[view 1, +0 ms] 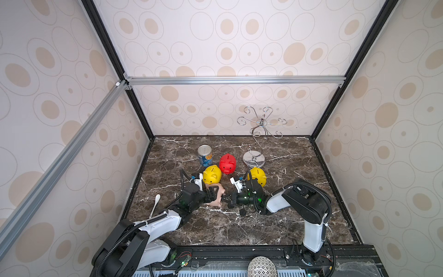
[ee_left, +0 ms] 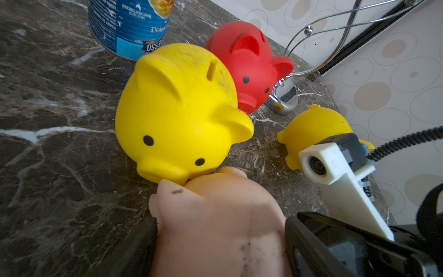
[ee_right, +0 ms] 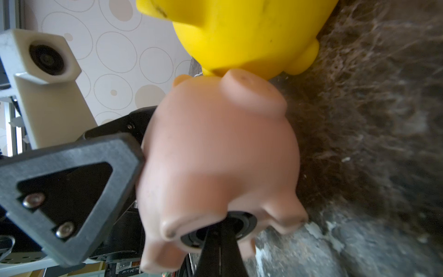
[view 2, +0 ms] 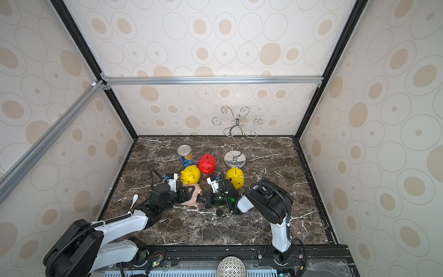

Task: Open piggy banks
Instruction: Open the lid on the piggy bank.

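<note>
- left end effector (ee_left: 220, 237) clamps the pale pink piggy bank (ee_left: 215, 206), tipped on its side.
- right end effector (ee_right: 221, 230), pinched closed, tips at its black plug (ee_right: 190, 238).

Left fingers (ee_left: 318, 237) clamped, right fingers (ee_right: 220, 254) together.

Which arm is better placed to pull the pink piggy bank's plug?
Right. The right hand is at the black plug in the belly of the pink piggy bank; the left hand clamps its body.
</note>
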{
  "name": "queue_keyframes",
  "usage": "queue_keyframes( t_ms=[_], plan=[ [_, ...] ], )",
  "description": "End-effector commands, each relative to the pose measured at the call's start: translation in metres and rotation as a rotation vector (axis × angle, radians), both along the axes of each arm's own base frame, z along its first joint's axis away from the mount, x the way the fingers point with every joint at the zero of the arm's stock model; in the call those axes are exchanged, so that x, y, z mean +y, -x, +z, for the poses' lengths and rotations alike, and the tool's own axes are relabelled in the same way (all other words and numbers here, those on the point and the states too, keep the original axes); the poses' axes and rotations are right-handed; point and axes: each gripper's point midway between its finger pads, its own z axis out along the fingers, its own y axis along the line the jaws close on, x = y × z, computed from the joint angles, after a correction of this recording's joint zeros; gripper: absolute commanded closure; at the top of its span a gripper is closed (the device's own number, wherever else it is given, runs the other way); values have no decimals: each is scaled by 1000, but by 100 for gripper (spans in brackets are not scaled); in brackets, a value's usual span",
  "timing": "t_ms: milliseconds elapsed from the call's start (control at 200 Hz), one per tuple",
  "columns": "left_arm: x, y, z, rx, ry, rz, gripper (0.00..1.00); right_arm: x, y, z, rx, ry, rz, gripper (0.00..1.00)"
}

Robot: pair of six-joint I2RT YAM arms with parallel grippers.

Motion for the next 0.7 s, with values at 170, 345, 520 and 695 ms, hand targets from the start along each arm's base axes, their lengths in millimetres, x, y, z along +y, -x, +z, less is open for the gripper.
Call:
queue_keyframes(
  t_ms=[170,345,520,695],
  plan=[
    [-9,21,-24,96,-30,-84,19,5,-16,12,-85,-25,-55,100],
    [-6,23,-28,111,-51,-80,19,-5,-22,12,-269,49,-81,100],
    [-4,27,-35,135,-69,-86,19,-7,-19,26,-556,134,-32,100],
    [-4,28,-37,149,-81,-93,19,2,-10,34,-711,153,53,100]
  ],
)
